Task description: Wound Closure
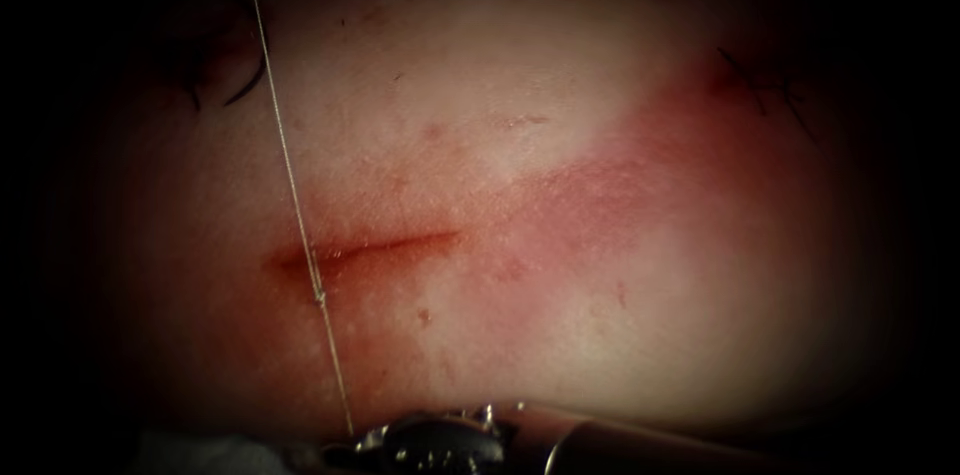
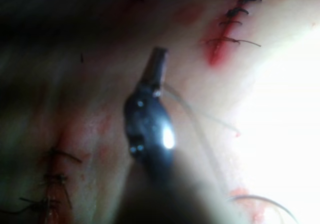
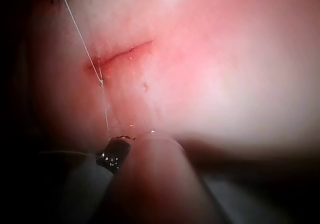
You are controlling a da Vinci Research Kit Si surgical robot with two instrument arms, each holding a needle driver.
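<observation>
One short cut (image 1: 365, 250) lies in the tissue (image 1: 560, 315), left of centre in the endoscope view, with red fluid (image 1: 600, 205) staining the surface to its right and along its edges. A single taut thread (image 1: 290, 175) crosses the left end of the cut, running from the far left edge of the scene down to the near edge; a small knot or kink sits on it just near of the cut. At the near edge the thread meets the right arm's tool (image 1: 435, 440), whose shaft enters from the right; the thread appears to end at its tip, but whether its jaws are clenched on it I cannot tell. In the right wrist view the same thread (image 3: 85, 49) passes the cut (image 3: 122, 54) toward the tool (image 3: 114, 154). The left wrist view shows the left arm's tool (image 2: 156, 67) over the tissue, jaws together and grasping the thread, a loose thread strand (image 2: 195, 129) beside it, between two stitched cuts (image 2: 230, 24). The needle cannot be made out
</observation>
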